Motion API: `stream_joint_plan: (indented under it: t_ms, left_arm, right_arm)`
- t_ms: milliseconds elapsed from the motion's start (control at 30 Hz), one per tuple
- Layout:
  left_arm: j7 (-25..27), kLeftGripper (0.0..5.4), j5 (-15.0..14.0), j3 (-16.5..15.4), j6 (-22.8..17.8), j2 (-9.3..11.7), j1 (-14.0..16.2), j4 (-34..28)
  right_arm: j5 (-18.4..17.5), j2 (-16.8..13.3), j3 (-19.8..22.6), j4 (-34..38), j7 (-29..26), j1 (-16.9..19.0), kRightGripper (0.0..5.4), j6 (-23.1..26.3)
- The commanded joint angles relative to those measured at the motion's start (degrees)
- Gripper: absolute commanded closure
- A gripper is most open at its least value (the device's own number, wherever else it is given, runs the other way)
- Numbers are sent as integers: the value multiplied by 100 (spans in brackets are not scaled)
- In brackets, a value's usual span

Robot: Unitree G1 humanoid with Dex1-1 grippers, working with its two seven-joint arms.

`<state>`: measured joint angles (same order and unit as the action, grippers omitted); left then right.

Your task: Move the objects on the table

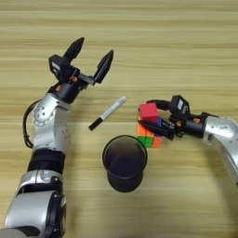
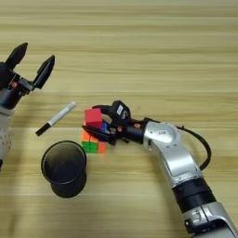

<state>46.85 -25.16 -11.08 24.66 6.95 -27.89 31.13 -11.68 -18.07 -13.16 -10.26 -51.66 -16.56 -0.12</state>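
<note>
red cube point(image 1: 148, 112) between right tool point(image 1: 152, 117) fingers

Mesh cup point(image 1: 124, 162) close beside puzzle cube point(image 1: 148, 135)

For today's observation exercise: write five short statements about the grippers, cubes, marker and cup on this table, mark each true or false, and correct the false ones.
1. The small red cube sits on top of the multicoloured puzzle cube. True.
2. The left gripper holds the marker. False: its fingers are spread open, and the white black-capped marker lies on the table.
3. The right gripper is at the stacked cubes. True.
4. The black mesh cup lies on its side. False: it stands upright, mouth up.
5. The marker is inside the cup. False: it lies beside it.
</note>
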Motion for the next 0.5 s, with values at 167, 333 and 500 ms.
stream_joint_plan:
  t_ms: [167,333,500]
  left_arm:
    - [11,0,2,-9,24,15,25,72]
    - [21,0,10,-4,23,29,14,92]
    - [26,0,7,-5,23,27,9,112]
  right_arm:
    - [25,-8,19,31,-27,-84,230,1]
    - [6,-27,37,101,-31,-83,230,12]
    - [-57,-24,127,201,-1,-121,230,-17]
